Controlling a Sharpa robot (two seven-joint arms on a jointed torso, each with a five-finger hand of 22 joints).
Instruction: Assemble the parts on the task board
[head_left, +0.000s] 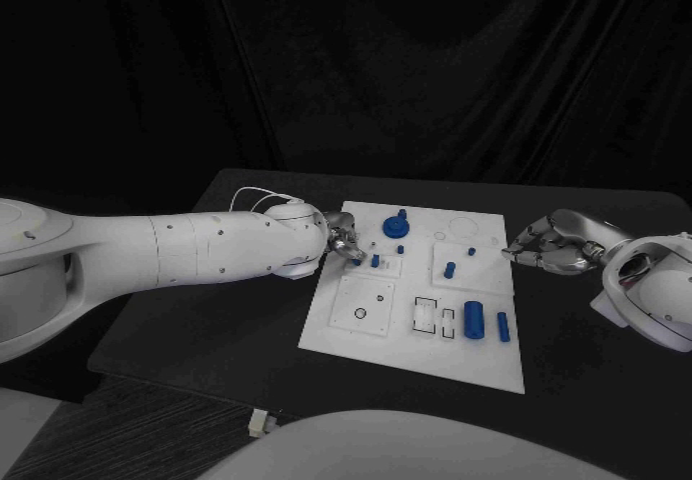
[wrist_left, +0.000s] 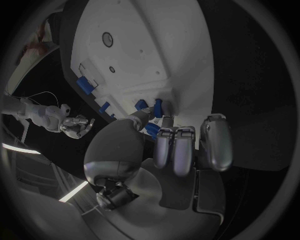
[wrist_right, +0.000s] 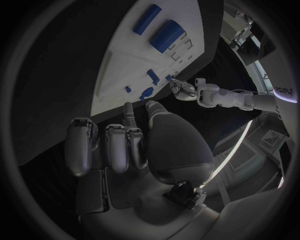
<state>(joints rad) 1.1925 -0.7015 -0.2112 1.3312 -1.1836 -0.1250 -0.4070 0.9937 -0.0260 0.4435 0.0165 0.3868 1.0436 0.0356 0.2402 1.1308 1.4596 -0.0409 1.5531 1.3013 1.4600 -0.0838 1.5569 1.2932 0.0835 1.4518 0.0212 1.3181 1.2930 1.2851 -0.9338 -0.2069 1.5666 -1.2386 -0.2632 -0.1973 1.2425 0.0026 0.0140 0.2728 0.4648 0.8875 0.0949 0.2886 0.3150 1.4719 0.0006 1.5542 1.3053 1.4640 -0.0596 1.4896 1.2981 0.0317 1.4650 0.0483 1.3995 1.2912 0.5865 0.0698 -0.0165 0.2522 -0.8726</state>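
Observation:
The white task board (head_left: 411, 335) lies in the middle of the table. My left hand (head_left: 342, 243) is at its far left part, and its thumb and a finger hover above a small upright blue peg (head_left: 375, 261) (wrist_left: 157, 106) standing on the board. A blue knob (head_left: 397, 226) stands just beyond the peg. Another blue peg (head_left: 450, 269) stands mid-board, and two blue cylinders (head_left: 473, 317) (head_left: 503, 326) lie at the near right. My right hand (head_left: 555, 245) (wrist_right: 125, 145) hovers at the board's far right edge with its fingers curled and nothing in them.
The board has a square plate with a round hole (head_left: 364, 304) and rectangular slots (head_left: 428, 314) near its front. Bare black table (head_left: 216, 330) lies to the left of the board and a narrower strip (head_left: 577, 350) to the right.

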